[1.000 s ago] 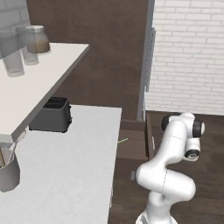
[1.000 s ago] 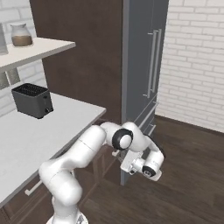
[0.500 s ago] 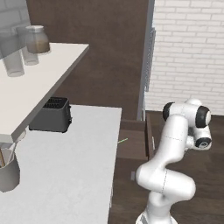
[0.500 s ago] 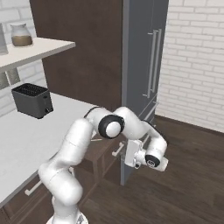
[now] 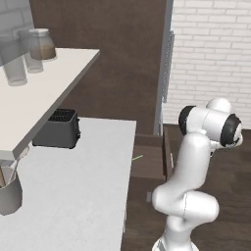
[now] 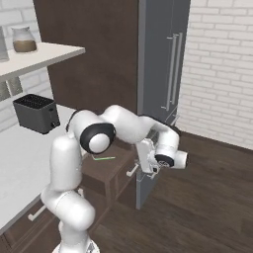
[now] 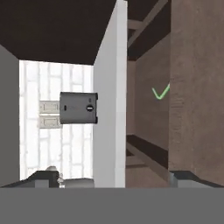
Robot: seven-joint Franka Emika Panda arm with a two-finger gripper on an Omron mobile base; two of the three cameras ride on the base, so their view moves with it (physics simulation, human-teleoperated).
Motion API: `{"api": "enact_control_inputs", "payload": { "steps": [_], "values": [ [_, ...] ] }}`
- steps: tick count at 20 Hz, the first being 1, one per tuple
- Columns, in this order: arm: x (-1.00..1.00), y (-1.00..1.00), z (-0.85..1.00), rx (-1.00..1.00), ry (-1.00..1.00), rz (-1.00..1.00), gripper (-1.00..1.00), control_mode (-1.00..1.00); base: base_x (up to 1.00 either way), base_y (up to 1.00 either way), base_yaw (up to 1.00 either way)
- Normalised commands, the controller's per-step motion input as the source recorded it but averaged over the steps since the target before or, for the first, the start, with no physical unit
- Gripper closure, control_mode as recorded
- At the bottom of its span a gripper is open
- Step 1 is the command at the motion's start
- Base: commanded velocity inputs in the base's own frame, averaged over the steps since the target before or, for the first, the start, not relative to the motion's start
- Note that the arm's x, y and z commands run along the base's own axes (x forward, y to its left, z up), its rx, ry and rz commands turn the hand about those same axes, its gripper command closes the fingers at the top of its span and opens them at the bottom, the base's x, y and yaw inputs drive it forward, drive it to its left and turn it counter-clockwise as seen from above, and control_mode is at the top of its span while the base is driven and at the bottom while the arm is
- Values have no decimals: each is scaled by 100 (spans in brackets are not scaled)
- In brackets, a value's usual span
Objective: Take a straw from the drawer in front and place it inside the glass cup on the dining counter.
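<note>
Left base view: drawer [image 5: 149,162] is pulled open beside the white worktop [image 5: 73,196], its brown front facing the arm. A bit of the green straw [image 5: 138,157] pokes out at the worktop edge, lying inside the drawer. Black toaster [image 5: 56,128] sits at the back of the worktop, a grey pot [image 5: 10,193] at the near left. Upper shelf [image 5: 44,83] carries two clear glasses [image 5: 14,68] and a jar [image 5: 40,44]. The arm bends up on the right, elbow high, wrist turned away toward the brick wall; claw hidden behind the wrist here.

Right base view: the arm arcs over the open drawer [image 6: 111,168] and down past its front. Straw [image 6: 104,158] lies flat in the drawer, just under the forearm. Gripper [image 6: 154,170] hangs beside the drawer front near its handle [image 6: 132,170], in front of the grey fridge [image 6: 163,74]. Fingers too small to judge from this side. Toaster [image 6: 36,112] on the worktop at left, jar [image 6: 23,40] on the shelf above.

Hand view: rolled sideways. Gripper [image 7: 116,178] fingers stand wide apart at the bottom corners, nothing between them. Straw [image 7: 160,92] shows as a thin green tick against the brown drawer [image 7: 192,87] wood, well apart from the fingers. Toaster [image 7: 78,107] appears side-on against the worktop.
</note>
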Motion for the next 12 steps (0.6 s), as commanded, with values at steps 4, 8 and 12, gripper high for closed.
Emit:
{"api": "enact_control_inputs", "payload": {
  "steps": [4, 8, 12],
  "values": [
    [30, 41, 46, -23, 3, 3, -100, -100, 0, 0, 0],
    [44, 45, 11, -18, 12, 1, -100, -100, 0, 0, 0],
    [53, 44, 0, -14, 18, 0, -100, -100, 0, 0, 0]
  ]
}}
